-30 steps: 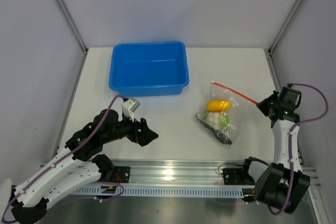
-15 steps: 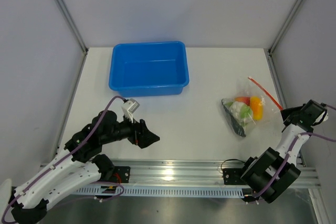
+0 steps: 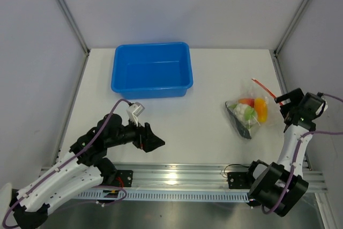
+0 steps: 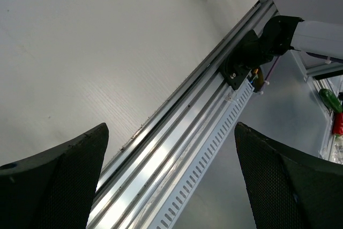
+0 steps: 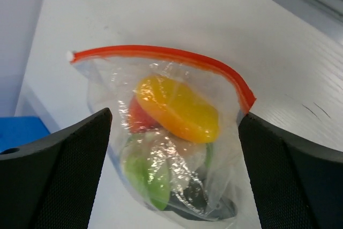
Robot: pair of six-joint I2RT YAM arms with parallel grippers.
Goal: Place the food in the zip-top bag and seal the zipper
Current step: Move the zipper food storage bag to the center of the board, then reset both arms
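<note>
The zip-top bag (image 3: 247,112) lies on the table near the right edge, with the food inside. Through the clear plastic I see an orange piece (image 5: 178,109), a red piece (image 5: 136,116), the white and green cauliflower (image 5: 155,170) and a dark fish-like piece (image 5: 199,203). The red-orange zipper (image 5: 161,53) runs as one unbroken line along the mouth. My right gripper (image 3: 284,106) is open just right of the bag and touches nothing; its fingers (image 5: 53,175) frame the bag. My left gripper (image 3: 153,140) stands open and empty near the front edge.
A blue tub (image 3: 151,69) stands at the back left of the table, with nothing in it. The aluminium rail (image 4: 177,127) runs along the front edge, under the left gripper. Grey side walls close in the table on both sides.
The right gripper dragged the bag by its zipper from right of centre to the right edge, then let go and opened. The left arm barely moved.
</note>
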